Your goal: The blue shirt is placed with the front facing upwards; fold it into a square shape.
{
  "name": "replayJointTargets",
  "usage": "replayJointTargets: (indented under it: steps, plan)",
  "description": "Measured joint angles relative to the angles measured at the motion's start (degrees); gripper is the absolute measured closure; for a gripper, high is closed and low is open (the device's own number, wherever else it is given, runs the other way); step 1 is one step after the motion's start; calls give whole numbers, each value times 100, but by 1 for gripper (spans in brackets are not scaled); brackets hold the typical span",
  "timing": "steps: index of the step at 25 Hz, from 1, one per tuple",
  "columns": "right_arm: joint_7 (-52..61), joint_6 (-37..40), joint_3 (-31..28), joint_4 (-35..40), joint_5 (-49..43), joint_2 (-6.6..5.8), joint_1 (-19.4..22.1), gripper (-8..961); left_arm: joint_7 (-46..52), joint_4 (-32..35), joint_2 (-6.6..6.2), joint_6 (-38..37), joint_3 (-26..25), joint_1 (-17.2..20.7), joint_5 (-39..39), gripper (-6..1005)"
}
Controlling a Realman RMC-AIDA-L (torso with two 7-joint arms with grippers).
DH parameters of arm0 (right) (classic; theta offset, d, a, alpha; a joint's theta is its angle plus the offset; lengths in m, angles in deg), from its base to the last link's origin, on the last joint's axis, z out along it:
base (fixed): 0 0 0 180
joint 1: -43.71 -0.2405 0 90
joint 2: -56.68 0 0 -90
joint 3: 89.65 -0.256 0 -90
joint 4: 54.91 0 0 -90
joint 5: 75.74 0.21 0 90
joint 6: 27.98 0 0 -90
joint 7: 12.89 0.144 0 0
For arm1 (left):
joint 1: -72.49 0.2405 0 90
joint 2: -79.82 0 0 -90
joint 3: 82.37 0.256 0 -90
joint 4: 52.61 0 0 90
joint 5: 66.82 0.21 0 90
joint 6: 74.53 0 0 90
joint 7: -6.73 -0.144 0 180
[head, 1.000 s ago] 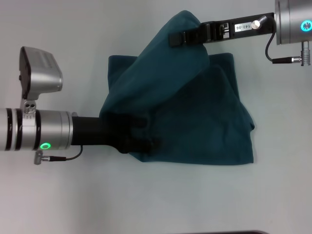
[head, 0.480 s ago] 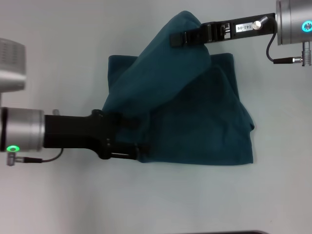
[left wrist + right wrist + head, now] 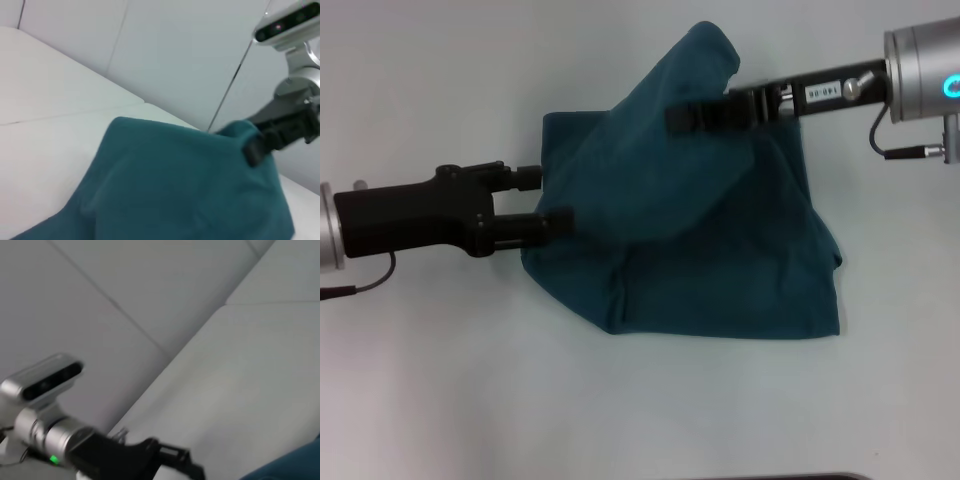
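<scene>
The blue shirt (image 3: pixel 720 250) lies partly folded on the white table, with one flap raised in a ridge from its left edge to the far middle. No letters or collar show. My right gripper (image 3: pixel 682 119) reaches in from the right and is shut on the raised flap; the left wrist view shows that gripper (image 3: pixel 256 145) pinching the cloth (image 3: pixel 190 190). At the shirt's left edge my left gripper (image 3: pixel 542 198) stands open, with its nearer finger above the cloth. In the right wrist view the left arm (image 3: pixel 125 457) shows, and a corner of the shirt (image 3: pixel 300 465).
The white table (image 3: pixel 440 380) spreads around the shirt on all sides. A dark strip (image 3: pixel 770 477) runs along the table's near edge. A pale wall (image 3: pixel 175 50) stands behind the table.
My left gripper has pulled back leftwards off the shirt's near-left part to its left edge, now open. My right gripper has shifted a little nearer over the raised flap.
</scene>
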Motion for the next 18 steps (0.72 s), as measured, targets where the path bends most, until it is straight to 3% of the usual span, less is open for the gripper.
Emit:
replayJointTargets:
  steps: [18]
  plan:
    - [-433, -731, 22, -199, 326, 16, -29, 904, 114, 2, 6, 261, -75, -115, -4, 204]
